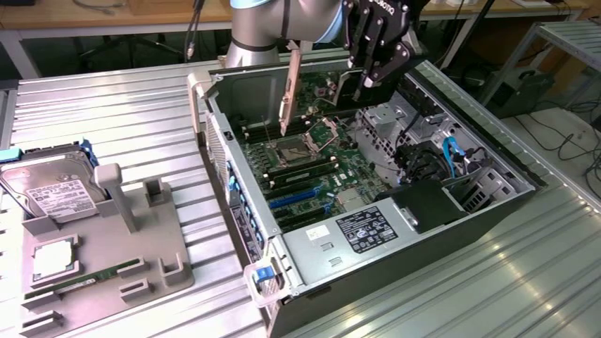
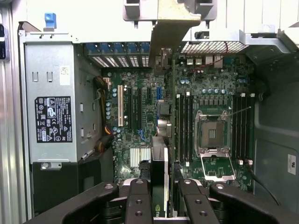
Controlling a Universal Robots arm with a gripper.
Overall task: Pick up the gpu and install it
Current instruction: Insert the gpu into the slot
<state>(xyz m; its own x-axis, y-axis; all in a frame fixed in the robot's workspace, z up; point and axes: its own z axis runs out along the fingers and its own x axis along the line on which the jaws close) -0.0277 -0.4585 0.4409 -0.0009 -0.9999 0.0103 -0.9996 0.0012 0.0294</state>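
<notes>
- Status: pick-up done. The gpu (image 1: pixel 310 84) is off the tabletop (image 1: pixel 112 105), held in the air above the open PC case (image 1: pixel 507 193). Install not done; card not seated in any slot.
- Gripper (image 1: pixel 376 67): closed on the gpu. In the wrist view the fingers (image 2: pixel 138 205) clamp the card's near edge from both sides, card edge-on between them (image 2: pixel 160 186).
- Gpu orientation: board on edge, silver end bracket (image 1: pixel 291 88) hanging down toward the motherboard (image 1: pixel 314 165), bracket tip above the CPU socket (image 1: pixel 291 149) area in the exterior view. Judged well short of contact.
- Wrist view: bracket (image 2: pixel 170 28) at the far end of the card, toward the case's rear slot openings (image 2: pixel 119 59). Card runs roughly along the expansion slots (image 2: pixel 120 106); whether it is over the right slot, cannot tell.
- Arm pose: arm (image 1: pixel 272 21) enters from the top of the exterior view, wrist pointing steeply down into the case, gripper above the case's far end.
- Other parts: hard drive (image 1: pixel 52 190) and RAM stick (image 1: pixel 80 280) sit on the grey fixture (image 1: pixel 165 267) at the exterior view's left, untouched. PSU (image 1: pixel 362 229) at the case's near end.
</notes>
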